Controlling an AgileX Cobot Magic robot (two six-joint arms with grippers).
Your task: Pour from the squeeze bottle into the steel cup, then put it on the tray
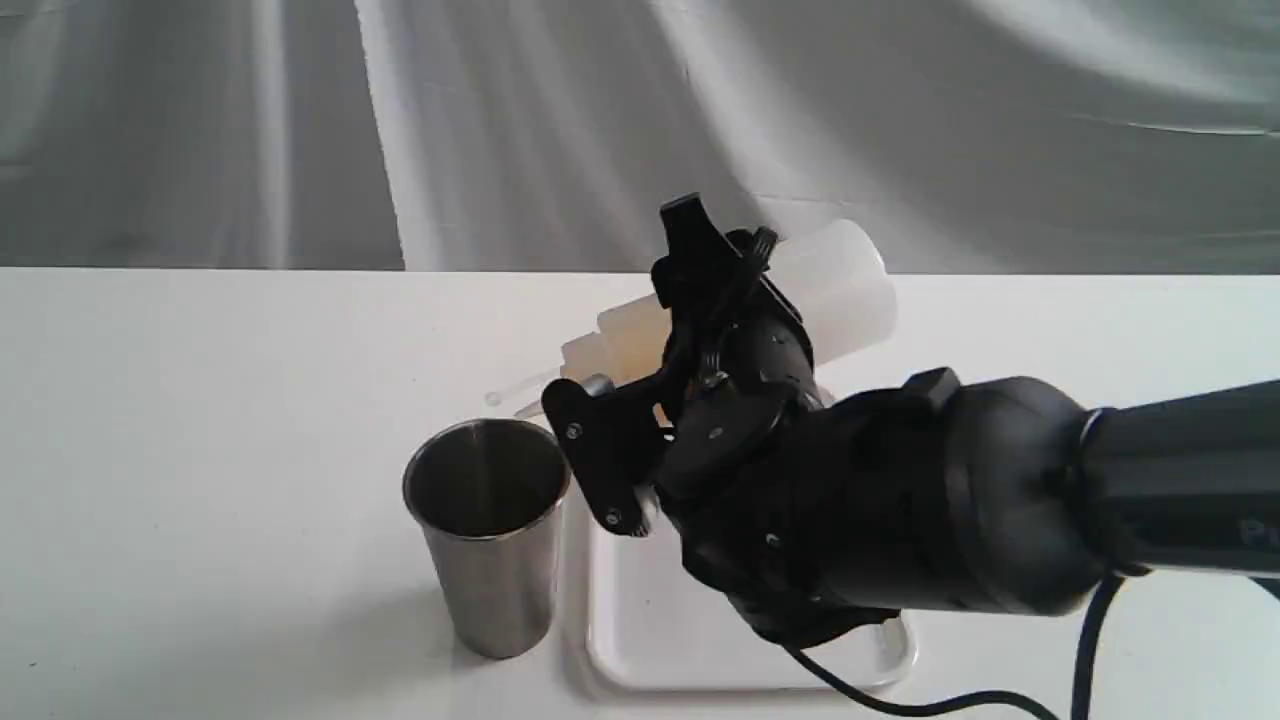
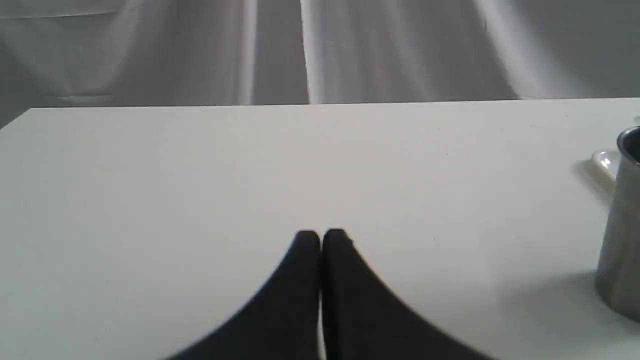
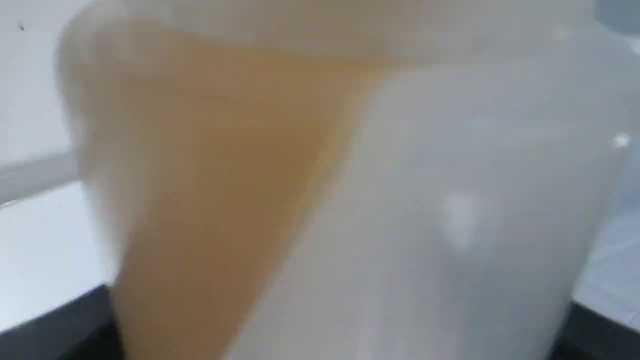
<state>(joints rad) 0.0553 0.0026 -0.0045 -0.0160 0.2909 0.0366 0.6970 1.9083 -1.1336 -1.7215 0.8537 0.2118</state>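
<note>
My right gripper point(image 1: 650, 350) is shut on the squeeze bottle point(image 1: 840, 280), which lies tilted well over, base up and to the right. Its pointed nozzle point(image 1: 530, 405) and thin cap strap hang just above the far rim of the steel cup point(image 1: 487, 530). I cannot see any stream of liquid. The bottle point(image 3: 425, 210) fills the right wrist view, its amber liquid point(image 3: 210, 175) slanted to one side. The cup stands upright on the table, just left of the white tray point(image 1: 660, 620). My left gripper point(image 2: 320, 237) is shut and holds nothing, well above bare table, with the cup point(image 2: 625, 225) off to its side.
The right arm point(image 1: 1000, 500) and its cable reach across the tray and hide much of it. A white table point(image 1: 200, 450) carries everything, with a grey draped cloth point(image 1: 500, 120) behind its far edge.
</note>
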